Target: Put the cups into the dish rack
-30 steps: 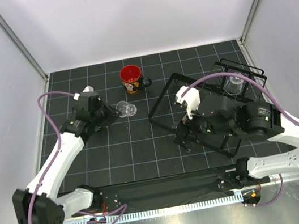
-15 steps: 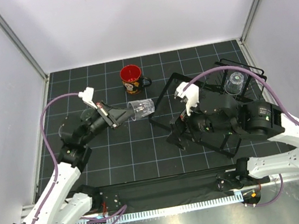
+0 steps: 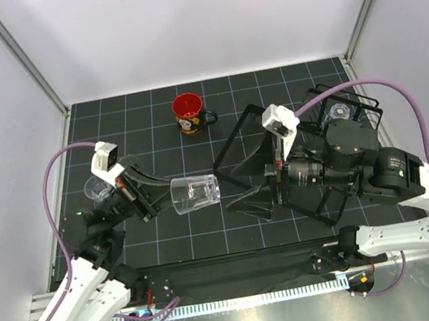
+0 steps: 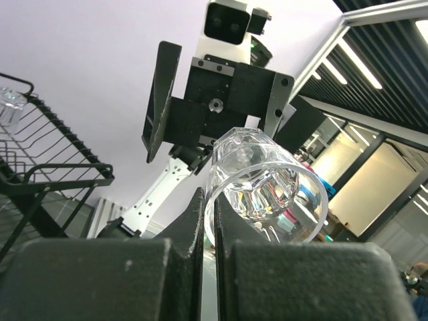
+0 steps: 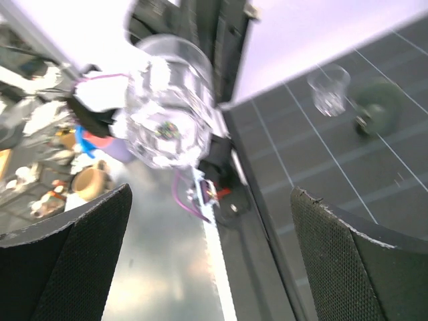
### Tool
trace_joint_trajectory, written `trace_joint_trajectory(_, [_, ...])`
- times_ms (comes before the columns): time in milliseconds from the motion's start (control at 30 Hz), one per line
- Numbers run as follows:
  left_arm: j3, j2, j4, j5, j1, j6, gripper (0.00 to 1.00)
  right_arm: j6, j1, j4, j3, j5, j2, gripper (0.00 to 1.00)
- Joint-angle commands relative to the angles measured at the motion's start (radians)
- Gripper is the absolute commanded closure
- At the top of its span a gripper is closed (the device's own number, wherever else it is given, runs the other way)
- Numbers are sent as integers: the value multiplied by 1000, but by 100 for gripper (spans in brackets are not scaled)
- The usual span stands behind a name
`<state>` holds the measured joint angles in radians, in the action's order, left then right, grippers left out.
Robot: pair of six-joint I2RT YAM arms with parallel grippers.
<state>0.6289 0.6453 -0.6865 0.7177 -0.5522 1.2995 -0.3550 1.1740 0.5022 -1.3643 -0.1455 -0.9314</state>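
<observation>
My left gripper [image 3: 167, 198] [image 4: 208, 217] is shut on the rim wall of a clear cup [image 3: 196, 192] [image 4: 265, 182] [image 5: 170, 122], holding it on its side above the mat. My right gripper [image 3: 245, 183] [image 5: 214, 257] stands wide open, facing that cup from the right, with nothing between its fingers [image 5: 364, 261]. A second clear cup [image 3: 97, 188] [image 5: 329, 90] stands on the mat at the left. The red-inside mug [image 3: 189, 114] stands at the back. The black wire dish rack [image 3: 228, 143] [image 4: 53, 157] at the right holds another clear cup [image 3: 340, 115] [image 4: 9, 107].
The black gridded mat [image 3: 209, 227] lies between white walls, with metal corner posts [image 3: 25, 64] at the back. Both arm bases sit on the near rail [image 3: 241, 271]. Purple cables [image 3: 55, 166] loop over each arm.
My left arm lifted the clear cup and carried it nearer and rightward, tipping it sideways. My right gripper rose off the rack's front and turned to face the cup.
</observation>
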Motion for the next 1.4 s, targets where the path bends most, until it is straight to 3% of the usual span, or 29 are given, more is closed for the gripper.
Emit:
trace_joint_trajectory(0, [-15, -1, -87, -3, -17, 24, 100, -1, 0, -163, -33, -118, -9, 0])
trace_joint_trajectory(267, [-17, 24, -96, -20, -26, 20, 100, -28, -1, -247, -52, -224, -76, 2])
trace_joint_trajectory(767, [-23, 31, -113, -20, -35, 24, 100, -48, 0, -320, -18, -232, -95, 30])
trace_joint_trajectory(1000, [-23, 33, -114, -24, -40, 26, 100, -59, 0, -320, -19, -215, -110, 30])
trace_joint_trajectory(1167, [-28, 31, -114, -34, -41, 27, 100, -59, -2, -318, -25, -213, -122, 37])
trace_joint_trajectory(1267, [-28, 33, -113, -34, -43, 29, 100, -59, -1, -318, -27, -206, -122, 47])
trace_joint_trajectory(1367, [-28, 34, -111, -31, -43, 34, 100, -56, -2, -306, -28, -190, -124, 72])
